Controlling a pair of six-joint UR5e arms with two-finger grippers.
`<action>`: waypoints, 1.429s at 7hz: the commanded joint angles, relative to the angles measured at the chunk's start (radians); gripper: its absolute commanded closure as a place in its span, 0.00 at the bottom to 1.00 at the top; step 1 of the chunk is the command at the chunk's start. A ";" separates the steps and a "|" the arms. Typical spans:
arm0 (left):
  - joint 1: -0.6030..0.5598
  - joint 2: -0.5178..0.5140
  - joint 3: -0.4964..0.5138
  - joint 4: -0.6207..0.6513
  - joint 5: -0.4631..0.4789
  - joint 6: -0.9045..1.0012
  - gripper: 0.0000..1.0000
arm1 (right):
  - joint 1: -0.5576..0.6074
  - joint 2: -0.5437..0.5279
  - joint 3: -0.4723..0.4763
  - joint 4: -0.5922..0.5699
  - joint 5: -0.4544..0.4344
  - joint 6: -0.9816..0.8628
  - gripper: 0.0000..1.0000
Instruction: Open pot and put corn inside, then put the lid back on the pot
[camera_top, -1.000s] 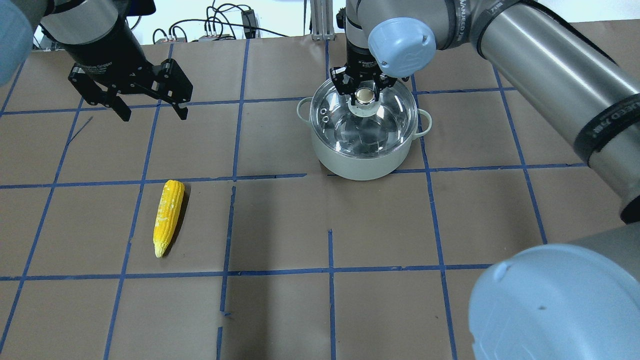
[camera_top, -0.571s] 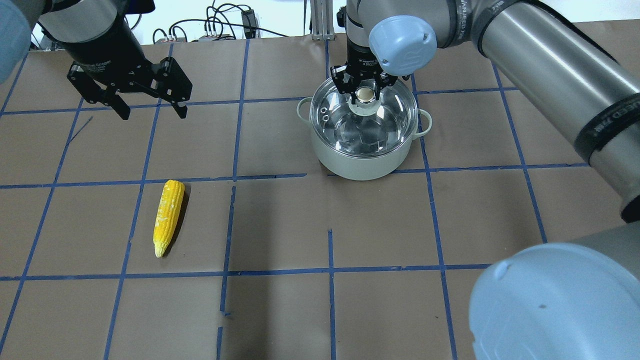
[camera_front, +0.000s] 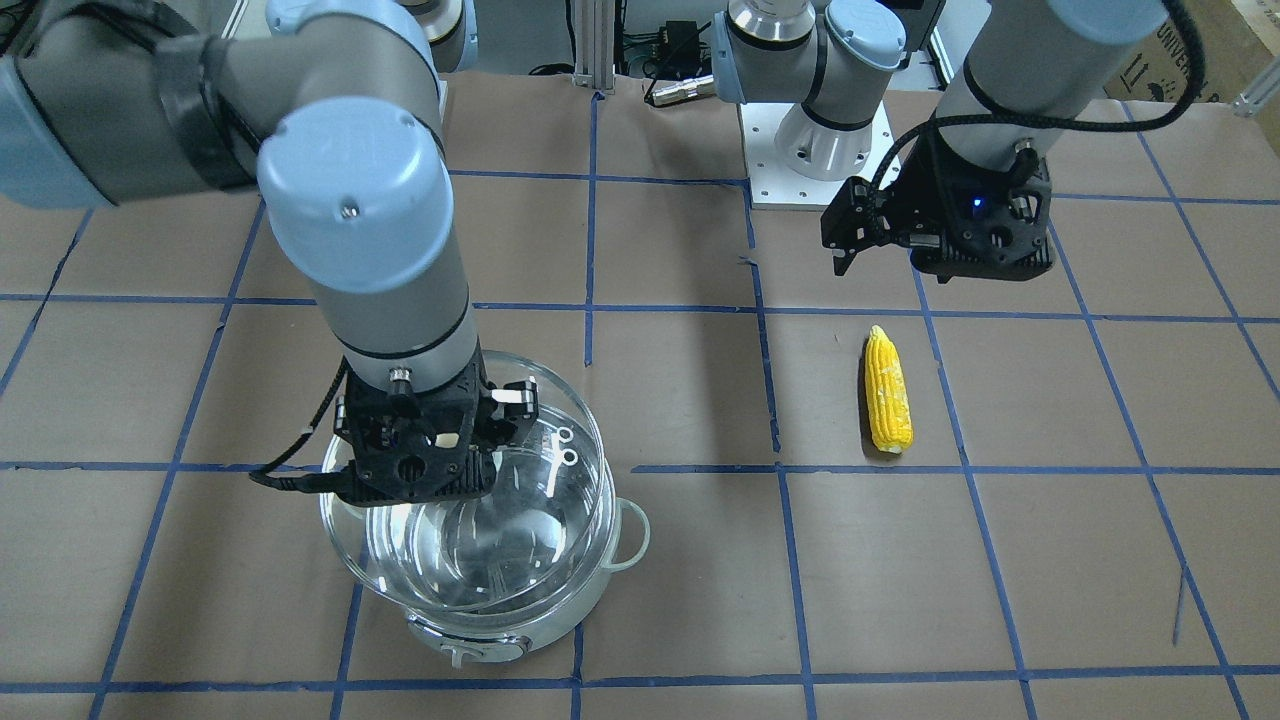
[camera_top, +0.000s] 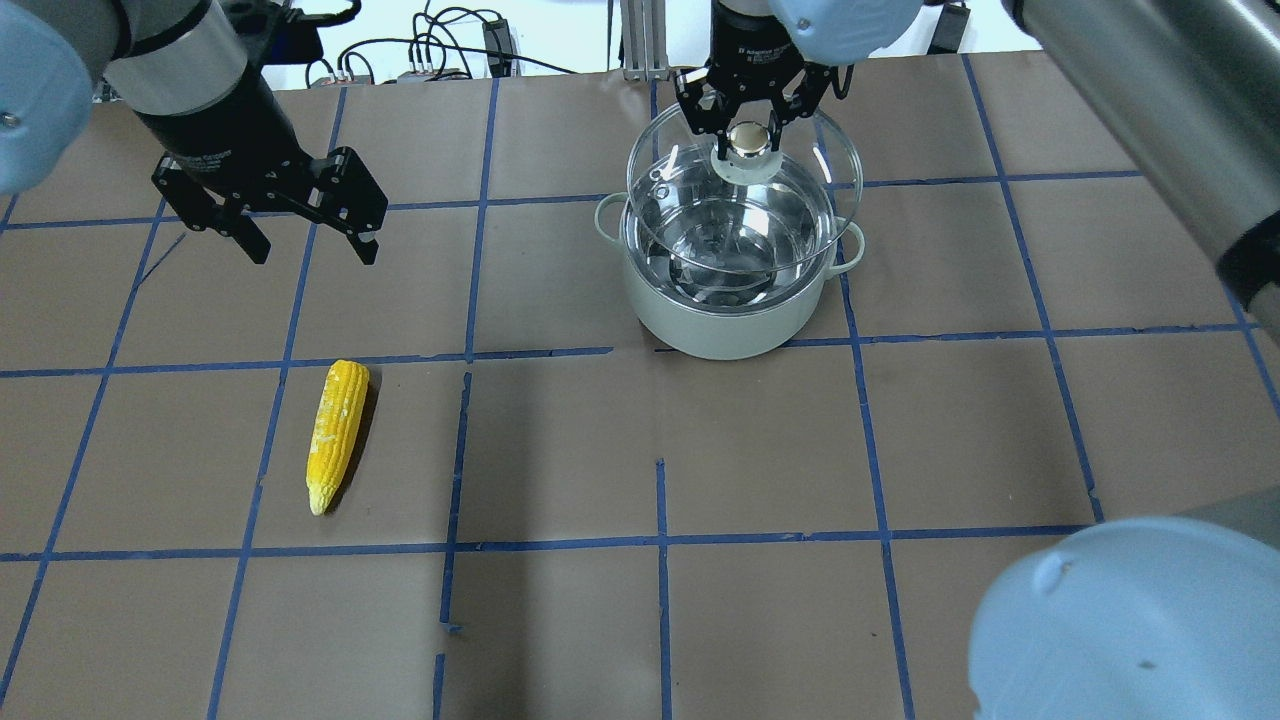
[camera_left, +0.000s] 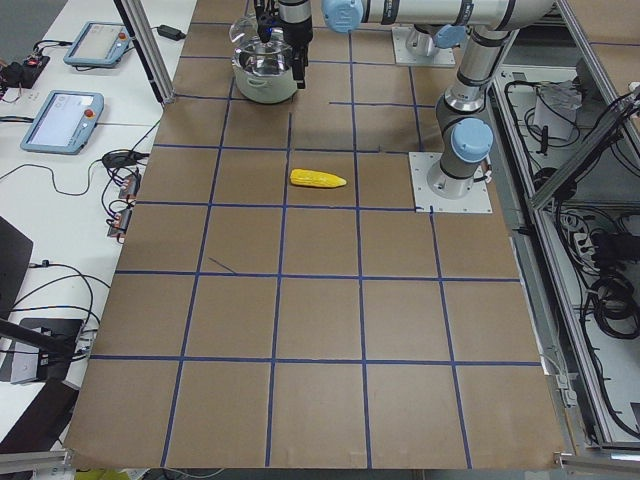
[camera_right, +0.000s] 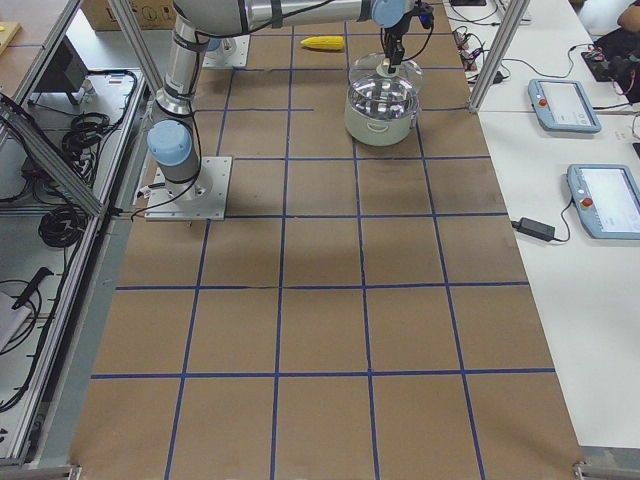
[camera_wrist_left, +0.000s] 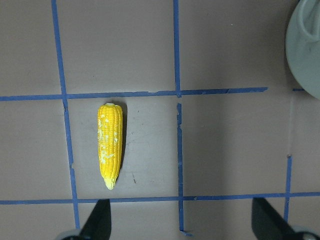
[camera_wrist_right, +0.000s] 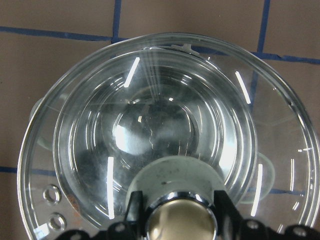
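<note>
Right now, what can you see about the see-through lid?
The lid is round clear glass with a thin rim, two small vent rings near one edge and a shiny knob with a pale top on a whitish base. The right gripper is shut on the knob and holds it roughly level just above the open pot, apparently not touching it. Nothing else touches it.

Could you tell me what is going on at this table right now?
The right end effector grips the lid by its knob and holds it raised just above the pot. The corn lies untouched on the table, while the left end effector hangs open in the air nearby.
</note>
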 joint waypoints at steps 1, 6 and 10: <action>0.085 -0.019 -0.137 0.088 0.001 0.108 0.00 | -0.070 -0.029 -0.145 0.192 0.000 -0.104 0.92; 0.202 -0.212 -0.503 0.666 0.008 0.160 0.00 | -0.432 -0.128 -0.137 0.391 0.018 -0.422 0.92; 0.204 -0.260 -0.490 0.685 0.083 0.255 0.51 | -0.499 -0.066 -0.137 0.329 0.049 -0.413 0.92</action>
